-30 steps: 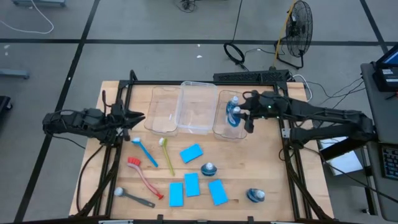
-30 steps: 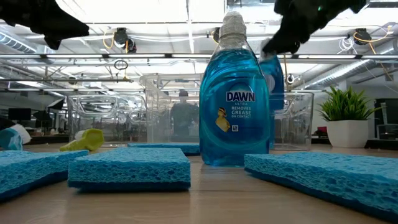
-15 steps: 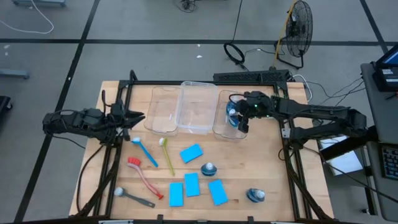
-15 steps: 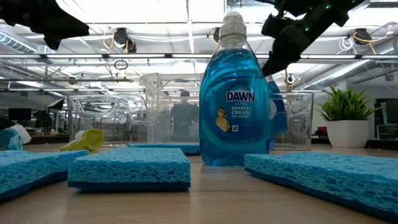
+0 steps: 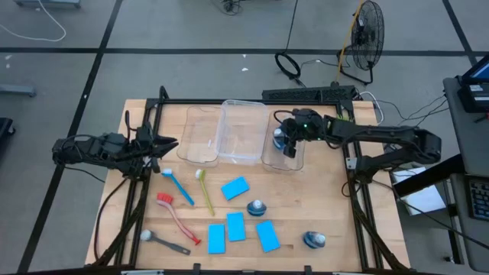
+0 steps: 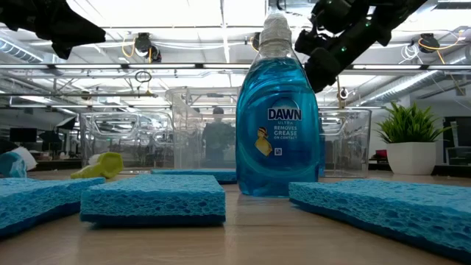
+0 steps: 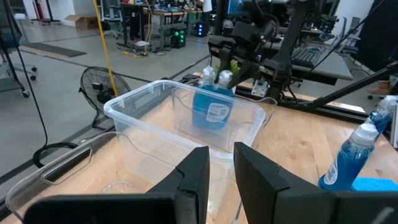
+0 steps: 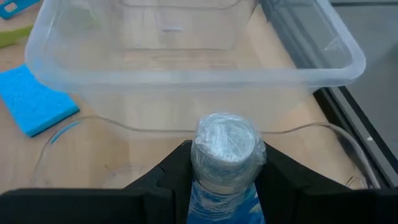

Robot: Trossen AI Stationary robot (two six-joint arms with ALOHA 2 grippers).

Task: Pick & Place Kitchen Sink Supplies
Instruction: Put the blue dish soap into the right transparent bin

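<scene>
My right gripper (image 5: pixel 290 142) (image 8: pixel 229 155) hangs over the right clear bin (image 5: pixel 284 159) and is shut on a small blue-liquid bottle (image 5: pixel 280 137) inside that bin. In the left wrist view a second pale cap (image 7: pixel 207 76) shows beside it in the bin. My left gripper (image 5: pixel 173 143) (image 7: pixel 221 168) waits at the table's left beside the left bin (image 5: pixel 200 136), with a narrow gap between its fingers. Two bottles (image 5: pixel 257 207) (image 5: pixel 314 240) stand on the table. Several blue sponges (image 5: pixel 235 187) (image 5: pixel 235 226) lie flat there. The blue (image 5: pixel 177 186), yellow-green (image 5: pixel 205 189), red (image 5: pixel 176 214) and grey-black (image 5: pixel 164 242) brushes lie to their left. My right gripper pinches the bottle at its pale cap (image 8: pixel 229 140), one finger (image 8: pixel 177 169) on each side. The fingers come from above, slanting in from the table's right. The bottle hangs upright below them inside the right bin; whether its base touches the bin floor, I cannot tell.
Three clear bins stand side by side along the far part of the table, the middle one (image 5: pixel 243 131) the largest. A black frame rail (image 5: pixel 252 101) runs behind them. A potted plant (image 6: pixel 411 143) shows in the low view. Bare wood lies between the bins and the sponges.
My right gripper has carried the bottle toward the table's left, from the right bin's right side to over its middle, staying shut on the cap. In the low view the bottle has passed behind the near bottle.
</scene>
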